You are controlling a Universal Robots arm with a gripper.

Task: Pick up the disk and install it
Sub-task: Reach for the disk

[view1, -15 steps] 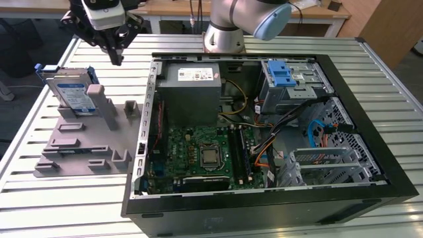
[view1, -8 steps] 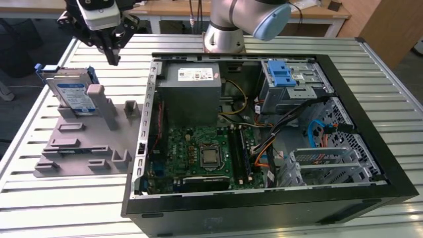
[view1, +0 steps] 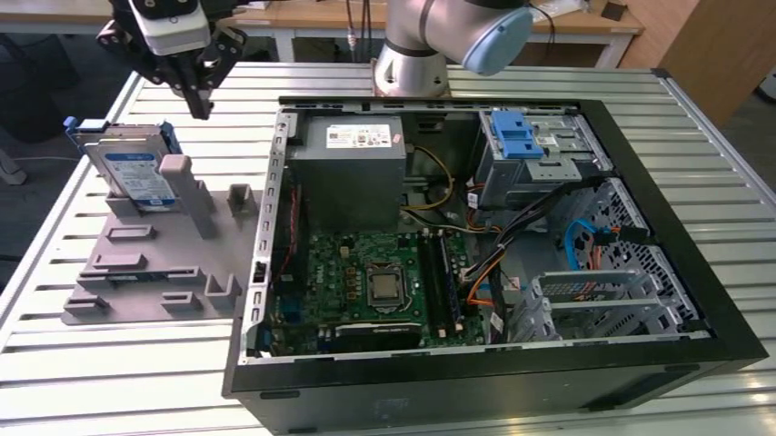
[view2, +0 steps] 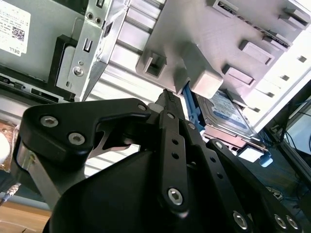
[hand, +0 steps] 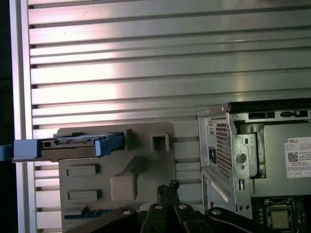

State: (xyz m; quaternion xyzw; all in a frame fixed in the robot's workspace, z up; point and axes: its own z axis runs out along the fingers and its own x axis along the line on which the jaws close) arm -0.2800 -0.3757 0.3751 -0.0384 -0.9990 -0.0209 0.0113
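Exterior view: I see the gripper (view1: 200, 109) hanging above the grey fixture (view1: 145, 272), fingers pressed together on nothing. The disk (view1: 131, 173) stands propped at the fixture's end nearest the gripper.

This looks like a robotics lab or workshop: under the gripper (view1: 199, 109) lies a ribbed metal workbench (view1: 122, 363) holding a grey plastic fixture (view1: 145, 272) and an opened computer case (view1: 485, 392), with wooden desks (view1: 303, 14) beyond it.
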